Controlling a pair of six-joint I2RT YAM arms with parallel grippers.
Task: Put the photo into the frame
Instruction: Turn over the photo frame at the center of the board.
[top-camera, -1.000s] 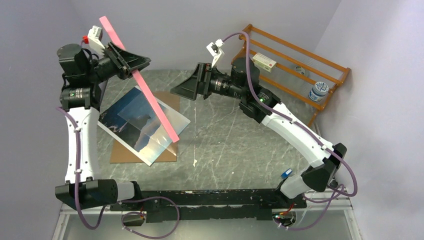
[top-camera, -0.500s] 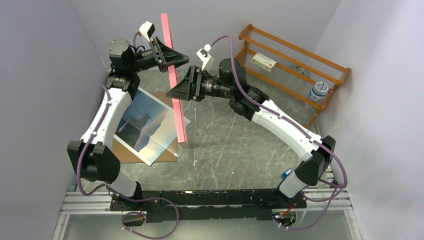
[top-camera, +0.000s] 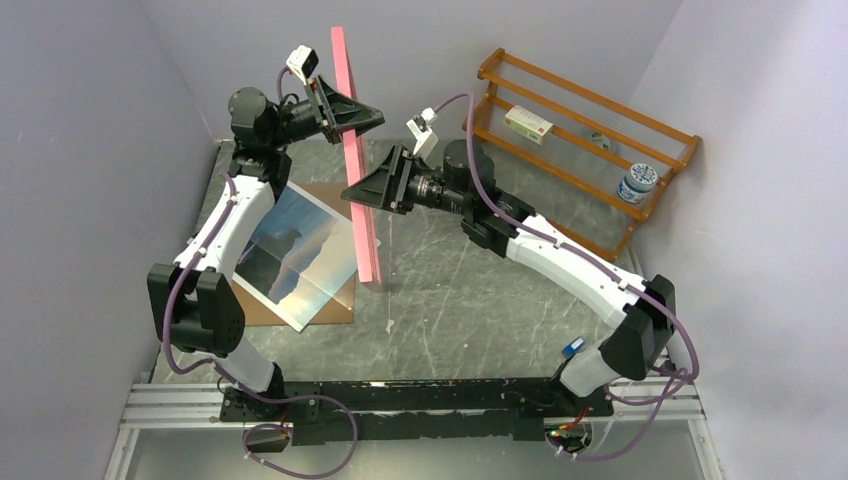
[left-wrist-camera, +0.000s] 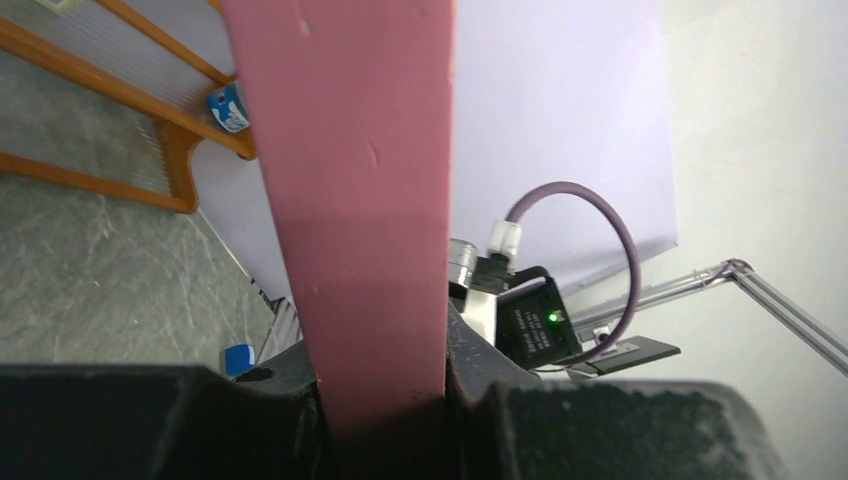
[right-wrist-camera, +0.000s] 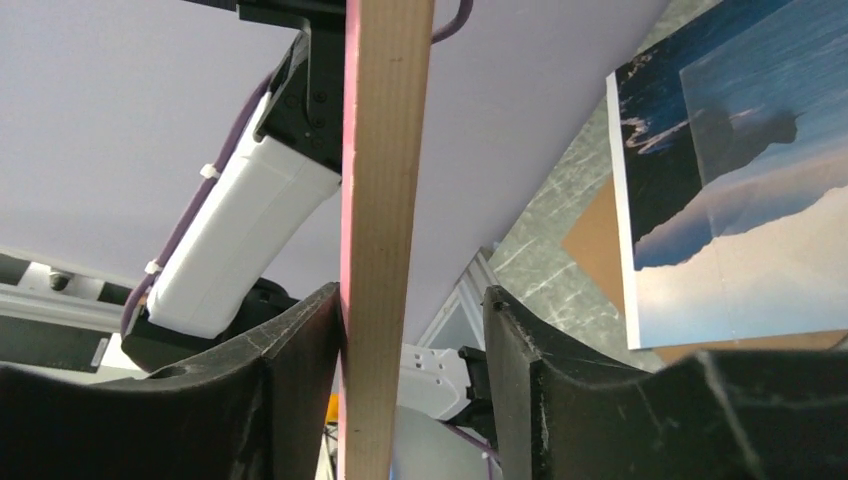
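The left gripper (left-wrist-camera: 380, 400) clamps the frame (top-camera: 355, 170) upright; the right gripper (right-wrist-camera: 410, 310), half open with the frame between its jaws, should pinch squarely.

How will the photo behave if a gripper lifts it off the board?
Likely floppy: the photo looks like thin paper lying flat on the brown board, so an edge lift may bend it. Its flat edges leave little to pinch. The clear sheet resting on it would probably slide off.
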